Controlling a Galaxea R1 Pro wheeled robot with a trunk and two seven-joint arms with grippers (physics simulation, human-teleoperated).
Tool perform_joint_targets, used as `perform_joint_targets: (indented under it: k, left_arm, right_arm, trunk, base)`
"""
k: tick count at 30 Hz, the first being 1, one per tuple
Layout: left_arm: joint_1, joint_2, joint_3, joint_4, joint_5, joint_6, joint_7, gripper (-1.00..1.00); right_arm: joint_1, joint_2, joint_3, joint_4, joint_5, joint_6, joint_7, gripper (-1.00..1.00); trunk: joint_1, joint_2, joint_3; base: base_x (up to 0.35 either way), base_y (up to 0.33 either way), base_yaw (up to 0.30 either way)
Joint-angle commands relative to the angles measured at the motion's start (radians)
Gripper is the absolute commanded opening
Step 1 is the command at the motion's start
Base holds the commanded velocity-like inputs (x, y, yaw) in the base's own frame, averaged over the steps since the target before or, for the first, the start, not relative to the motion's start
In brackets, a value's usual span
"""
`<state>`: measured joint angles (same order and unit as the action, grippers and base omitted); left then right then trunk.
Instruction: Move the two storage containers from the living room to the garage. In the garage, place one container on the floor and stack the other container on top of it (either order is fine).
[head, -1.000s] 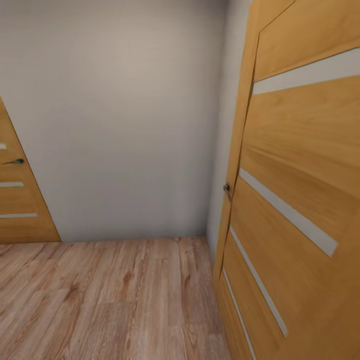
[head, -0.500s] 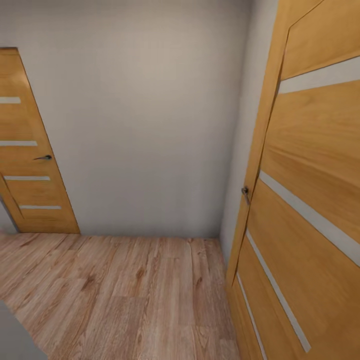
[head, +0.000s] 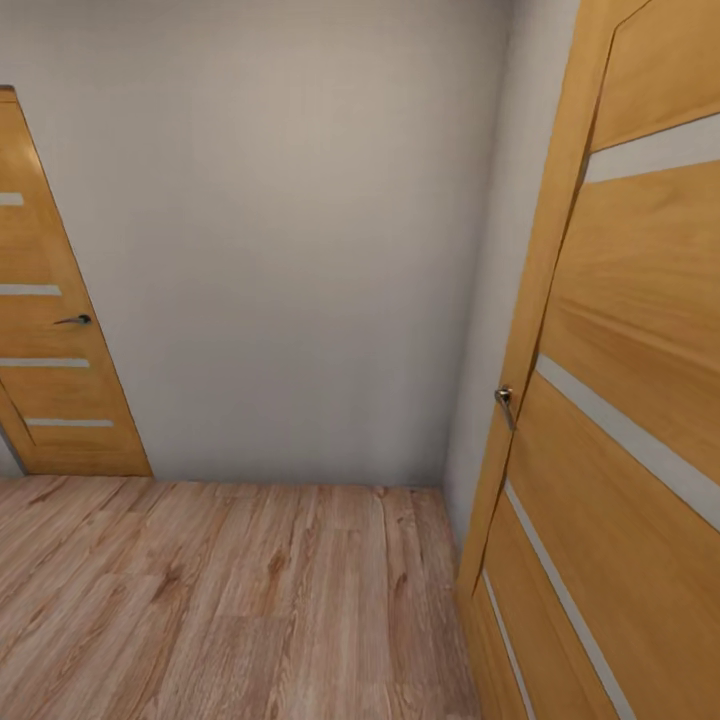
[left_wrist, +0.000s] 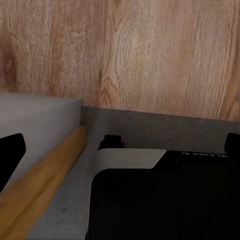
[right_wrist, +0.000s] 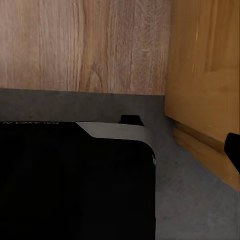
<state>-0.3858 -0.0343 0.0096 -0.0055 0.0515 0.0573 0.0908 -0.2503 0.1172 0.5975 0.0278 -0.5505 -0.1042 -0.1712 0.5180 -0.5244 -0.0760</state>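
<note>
Nearest, in both wrist views, the robot's own black base (left_wrist: 165, 200) sits over a threshold where dark grey concrete (right_wrist: 200, 200) meets the wood-plank floor (left_wrist: 125, 50). Dark finger tips show at the edges of those views, but I cannot tell whether either arm's jaws are apart or together.

In the head view, the plank flooring (head: 230, 600) runs to a plain pale wall (head: 300, 250). A slatted wooden door (head: 620, 420) stands close on the right, its handle (head: 505, 400) at the door's edge; another door (head: 50, 330) stands far left.

Over the last second the view has swung leftward, bringing more of the far door in: the robot is turning in transit. No storage container is visible, so neither carrying nor stacking can be judged here.
</note>
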Motion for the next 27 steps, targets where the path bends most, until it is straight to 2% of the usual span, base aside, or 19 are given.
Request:
perform_joint_targets:
  k: [1,16,27]
  left_arm:
    - [-0.001,0.000,0.000,-0.001,0.005,0.004,0.003,1.00]
    - [-0.001,0.001,0.000,-0.001,0.005,0.004,0.003,1.00]
    - [-0.001,0.001,0.000,-0.001,0.005,0.004,0.003,1.00]
  right_arm:
    - [-0.001,0.001,0.008,0.003,-0.009,-0.005,-0.001,1.00]
    - [-0.001,0.001,0.008,0.003,-0.009,-0.006,-0.001,1.00]
    - [-0.001,0.001,0.008,0.003,-0.008,-0.006,-0.001,1.00]
  trunk:
    - [0.001,-0.002,-0.002]
    - [0.001,-0.002,-0.002]
    - [0.001,-0.002,-0.002]
  base:
    - [0.318,0.000,0.000]
    - [0.318,0.000,0.007]
    - [0.318,0.000,0.187]
